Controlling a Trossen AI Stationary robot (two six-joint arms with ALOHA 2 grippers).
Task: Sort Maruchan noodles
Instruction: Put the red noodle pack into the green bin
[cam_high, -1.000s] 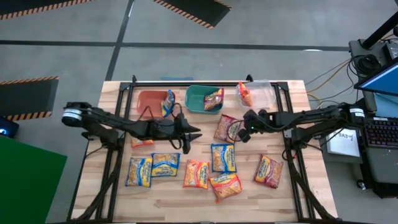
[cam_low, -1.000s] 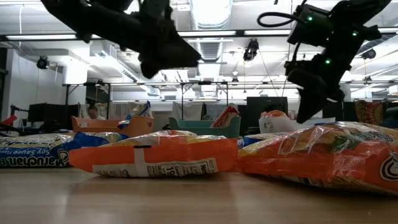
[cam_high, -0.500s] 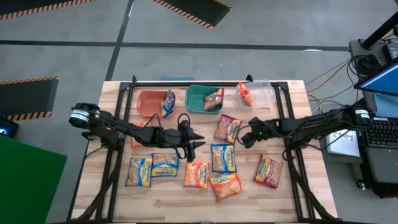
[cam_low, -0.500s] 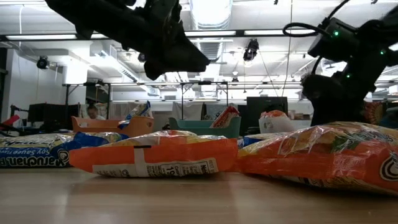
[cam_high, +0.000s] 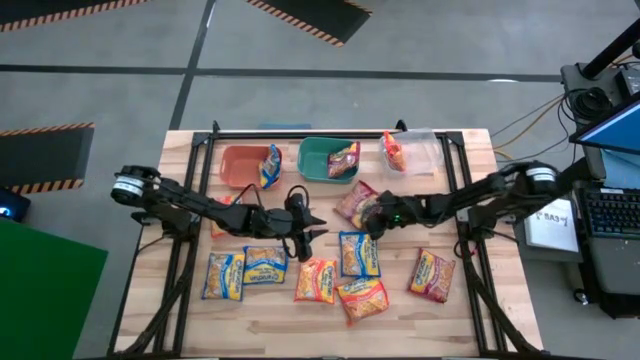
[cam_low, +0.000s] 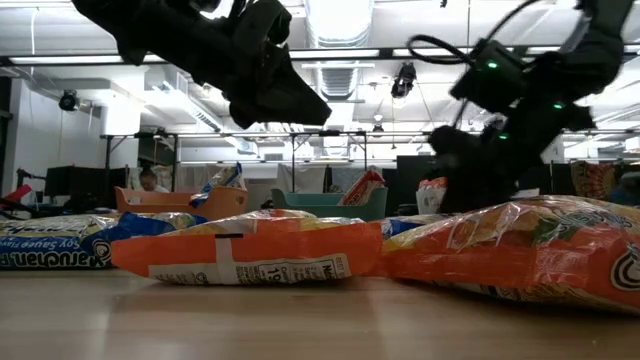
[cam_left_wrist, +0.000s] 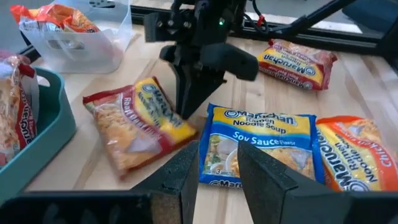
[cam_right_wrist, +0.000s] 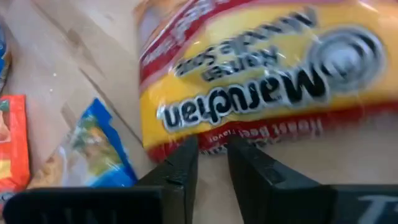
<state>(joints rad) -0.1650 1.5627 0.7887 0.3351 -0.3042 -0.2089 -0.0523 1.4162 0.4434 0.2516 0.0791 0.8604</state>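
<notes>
Maruchan noodle packets lie flat on the wooden table (cam_high: 470, 320). A maroon-and-yellow packet (cam_high: 355, 203) lies near the middle. My right gripper (cam_high: 368, 222) slants down at its near right edge, fingers a narrow gap apart, side by side at the packet's maroon seam (cam_right_wrist: 211, 144). My left gripper (cam_high: 318, 228) hovers open with nothing between its fingers, just left of a blue packet (cam_high: 358, 253). More blue (cam_high: 265, 265), orange (cam_high: 316, 280) and maroon (cam_high: 432, 275) packets lie nearer the front. My right gripper comes at the maroon-and-yellow packet slanting down from the table's right, its fingertips (cam_right_wrist: 186, 152) at the packet's maroon end seam (cam_left_wrist: 184, 124). Whether they touch the seam, I cannot tell. The packet lies flat on the table.
Three bins stand along the far edge: an orange one (cam_high: 240, 165) with a blue packet, a green one (cam_high: 318, 160) with a maroon packet, a clear one (cam_high: 422, 150) with an orange packet. Another orange packet (cam_high: 228, 230) lies under my left arm.
My right gripper has dropped and swung toward the table's left, from above the table's right half down to the maroon-and-yellow packet's edge, tipping to a shallower slant. My left gripper has shifted a little toward the near edge and lower.
</notes>
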